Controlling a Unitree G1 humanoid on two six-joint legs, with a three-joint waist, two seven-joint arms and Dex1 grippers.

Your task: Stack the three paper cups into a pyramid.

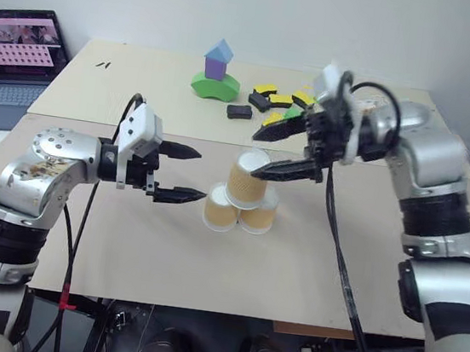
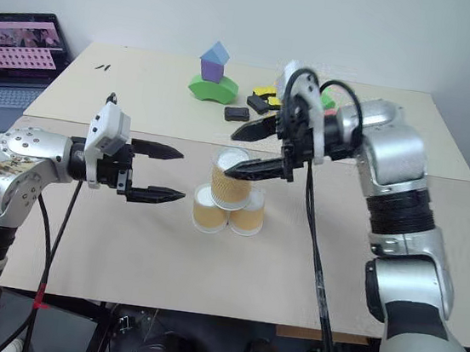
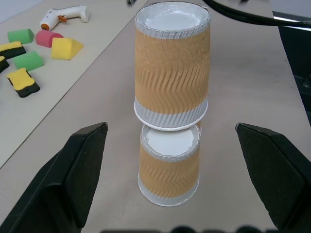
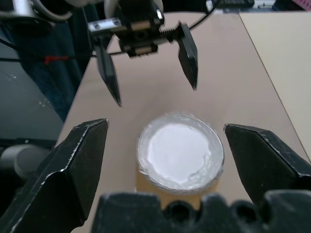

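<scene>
The three paper cups stand upside down as a pyramid in the middle of the near table. Two base cups (image 1: 220,212) (image 1: 259,217) sit side by side, and the top cup (image 1: 246,182) rests on them. My right gripper (image 1: 254,155) is open at the top cup's level, reaching in from the right. Its fingers (image 4: 73,165) stand wide of the cup's white base (image 4: 180,151), with a gap on each side. To the left of the stack my left gripper (image 1: 203,174) is open and holds nothing. It points at the cups (image 3: 171,73) from a short distance.
On the far table are a green, purple and blue block tower (image 1: 216,72), several loose foam blocks (image 1: 279,100) and a small black item (image 1: 239,112). A laptop (image 1: 19,51) sits at the far left. A white tool (image 3: 63,15) lies beyond the blocks.
</scene>
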